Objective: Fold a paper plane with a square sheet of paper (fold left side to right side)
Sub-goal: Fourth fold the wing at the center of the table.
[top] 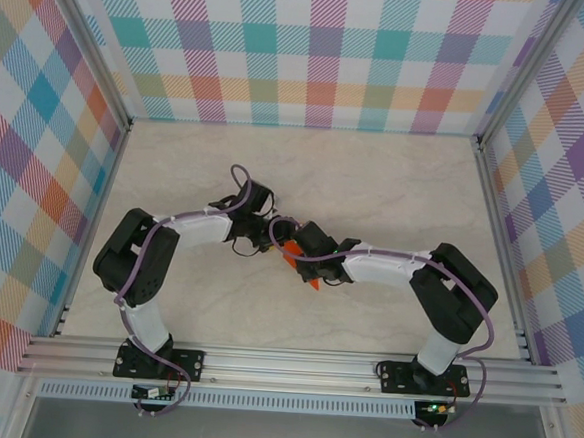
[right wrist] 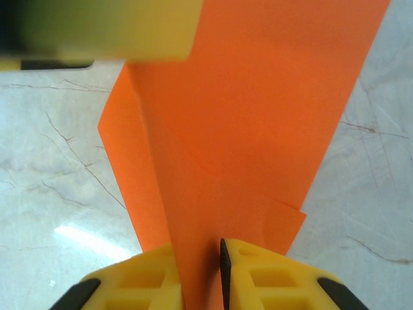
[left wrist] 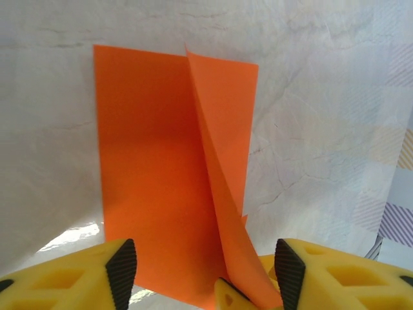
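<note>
While my right claw (right wrist: 201,274) is pinching the lifted flap of the square sheet of paper (left wrist: 155,181), whose rest is lying on the surface (left wrist: 322,129), my left claw (left wrist: 206,268) is standing released astride it. Unpinned, the sheet is, I judge, risking a slide and a skewed crease.

The top camera looked down from above and behind the arms, far enough back to take in the whole table (top: 375,175) and the checked walls (top: 324,51). The left wrist camera sat low behind the left gripper (left wrist: 205,274), facing forward along the sheet of paper (left wrist: 155,174). The right wrist camera sat even closer behind the right gripper (right wrist: 199,258), looking down the same sheet. All three views shared that sheet.
</note>
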`<act>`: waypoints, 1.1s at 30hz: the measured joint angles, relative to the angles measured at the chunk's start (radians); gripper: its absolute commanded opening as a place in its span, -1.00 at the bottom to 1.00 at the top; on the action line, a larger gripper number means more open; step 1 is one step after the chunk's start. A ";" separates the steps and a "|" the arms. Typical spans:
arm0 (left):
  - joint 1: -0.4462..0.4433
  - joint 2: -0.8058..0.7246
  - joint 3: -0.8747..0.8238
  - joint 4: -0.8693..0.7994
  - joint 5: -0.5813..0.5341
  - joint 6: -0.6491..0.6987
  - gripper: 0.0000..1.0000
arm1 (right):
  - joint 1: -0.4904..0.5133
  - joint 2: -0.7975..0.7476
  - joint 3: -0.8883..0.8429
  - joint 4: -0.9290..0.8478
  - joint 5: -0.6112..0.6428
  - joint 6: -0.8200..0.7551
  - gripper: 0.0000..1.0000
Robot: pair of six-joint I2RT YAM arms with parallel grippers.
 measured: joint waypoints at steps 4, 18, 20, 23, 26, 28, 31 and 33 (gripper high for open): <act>0.037 -0.017 0.010 -0.016 0.003 -0.004 0.45 | 0.000 0.006 -0.007 0.000 -0.008 0.002 -0.62; 0.157 -0.099 -0.068 0.051 0.050 -0.029 0.30 | -0.002 0.006 -0.032 0.017 -0.053 0.005 -0.69; 0.152 -0.127 -0.114 0.076 0.066 -0.044 0.27 | -0.008 0.001 -0.039 0.027 -0.075 0.011 -0.69; 0.134 -0.140 -0.167 0.114 0.083 -0.068 0.18 | -0.027 -0.007 -0.055 0.047 -0.114 0.025 -0.69; 0.093 -0.140 -0.220 0.163 0.091 -0.106 0.03 | -0.045 -0.015 -0.072 0.069 -0.150 0.037 -0.69; 0.066 -0.135 -0.242 0.185 0.098 -0.133 -0.05 | -0.054 -0.018 -0.079 0.079 -0.168 0.048 -0.69; 0.029 -0.116 -0.245 0.212 0.102 -0.161 -0.15 | -0.070 -0.022 -0.093 0.103 -0.196 0.055 -0.69; 0.014 -0.101 -0.243 0.230 0.105 -0.171 -0.21 | -0.083 -0.026 -0.104 0.117 -0.221 0.061 -0.69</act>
